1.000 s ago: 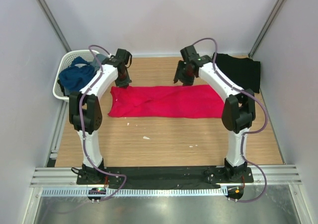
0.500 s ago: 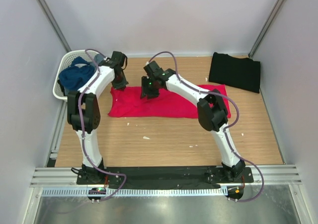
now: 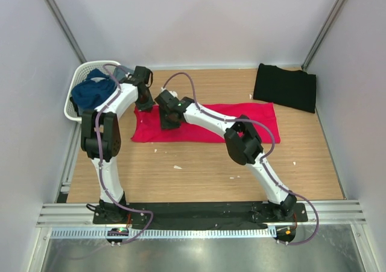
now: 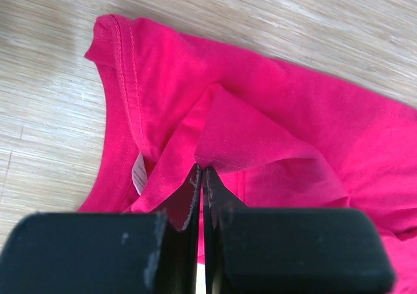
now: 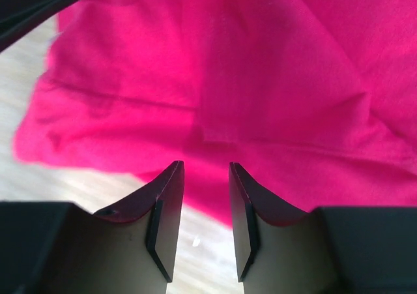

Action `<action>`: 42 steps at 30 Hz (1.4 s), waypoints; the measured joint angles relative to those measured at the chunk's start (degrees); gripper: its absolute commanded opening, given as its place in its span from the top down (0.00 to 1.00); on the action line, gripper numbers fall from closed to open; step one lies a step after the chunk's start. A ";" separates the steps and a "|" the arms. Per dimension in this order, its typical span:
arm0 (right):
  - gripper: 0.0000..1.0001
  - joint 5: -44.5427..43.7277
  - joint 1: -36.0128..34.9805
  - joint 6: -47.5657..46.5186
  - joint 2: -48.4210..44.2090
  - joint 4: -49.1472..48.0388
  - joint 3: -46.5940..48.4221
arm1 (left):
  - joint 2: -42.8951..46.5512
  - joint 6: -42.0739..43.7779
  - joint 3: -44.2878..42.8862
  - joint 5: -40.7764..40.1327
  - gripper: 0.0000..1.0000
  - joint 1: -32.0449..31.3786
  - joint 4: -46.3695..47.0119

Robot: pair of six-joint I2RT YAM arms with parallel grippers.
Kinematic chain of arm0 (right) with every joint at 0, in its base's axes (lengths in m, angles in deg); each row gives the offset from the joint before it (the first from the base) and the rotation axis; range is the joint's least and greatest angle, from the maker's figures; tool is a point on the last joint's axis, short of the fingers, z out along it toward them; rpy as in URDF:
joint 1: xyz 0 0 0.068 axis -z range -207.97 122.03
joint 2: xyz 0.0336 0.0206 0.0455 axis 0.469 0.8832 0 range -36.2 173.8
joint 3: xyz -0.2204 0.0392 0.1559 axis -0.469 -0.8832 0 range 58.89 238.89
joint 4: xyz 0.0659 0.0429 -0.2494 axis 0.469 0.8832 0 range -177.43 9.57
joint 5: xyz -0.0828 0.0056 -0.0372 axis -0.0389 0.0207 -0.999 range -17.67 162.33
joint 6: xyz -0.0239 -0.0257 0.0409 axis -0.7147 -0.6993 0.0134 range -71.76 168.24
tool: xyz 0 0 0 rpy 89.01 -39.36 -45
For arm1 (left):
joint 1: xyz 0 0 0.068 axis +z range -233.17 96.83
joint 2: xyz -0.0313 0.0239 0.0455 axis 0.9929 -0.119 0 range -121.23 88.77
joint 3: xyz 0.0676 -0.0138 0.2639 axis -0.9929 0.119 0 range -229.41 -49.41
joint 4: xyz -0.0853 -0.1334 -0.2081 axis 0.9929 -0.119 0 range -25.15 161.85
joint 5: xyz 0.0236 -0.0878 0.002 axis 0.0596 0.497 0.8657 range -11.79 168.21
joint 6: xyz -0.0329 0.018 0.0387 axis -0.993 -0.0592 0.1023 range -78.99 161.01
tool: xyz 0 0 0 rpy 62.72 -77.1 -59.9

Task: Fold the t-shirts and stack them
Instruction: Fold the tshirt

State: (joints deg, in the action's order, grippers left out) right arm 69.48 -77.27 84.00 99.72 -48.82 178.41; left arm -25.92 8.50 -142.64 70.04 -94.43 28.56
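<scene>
Top external view is showing the right gripper [image 3: 167, 117], swung over from the far end of the red shirt [image 3: 208, 123], narrowing its empty jaws above the cloth just beside the left gripper [image 3: 145, 102], whose jaws are clenching a raised fold, likely readying a two-handed fold.

Bright, even light from above; only faint soft shadows on the tabletop [image 3: 199, 169]. The red t-shirt [image 5: 273, 79] looks blurred in the right wrist view, sharper in the left.
</scene>
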 measured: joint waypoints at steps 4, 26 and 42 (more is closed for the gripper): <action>0.61 -3.61 -0.31 -0.26 2.49 0.17 0.94 | 0.00 0.00 0.72 0.76 1.00 0.00 0.66; 0.58 -7.02 -0.55 -2.51 5.11 -0.61 5.97 | 0.00 0.20 1.66 1.25 1.00 0.35 1.46; 0.90 -7.06 -0.83 -2.75 6.14 -0.87 5.97 | 0.00 0.20 1.66 1.40 1.00 0.90 1.46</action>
State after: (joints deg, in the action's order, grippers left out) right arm 62.42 -78.10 81.25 105.86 -49.70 184.38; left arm -25.92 8.70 -140.98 71.44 -93.54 30.03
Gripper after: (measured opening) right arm 0.166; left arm 0.005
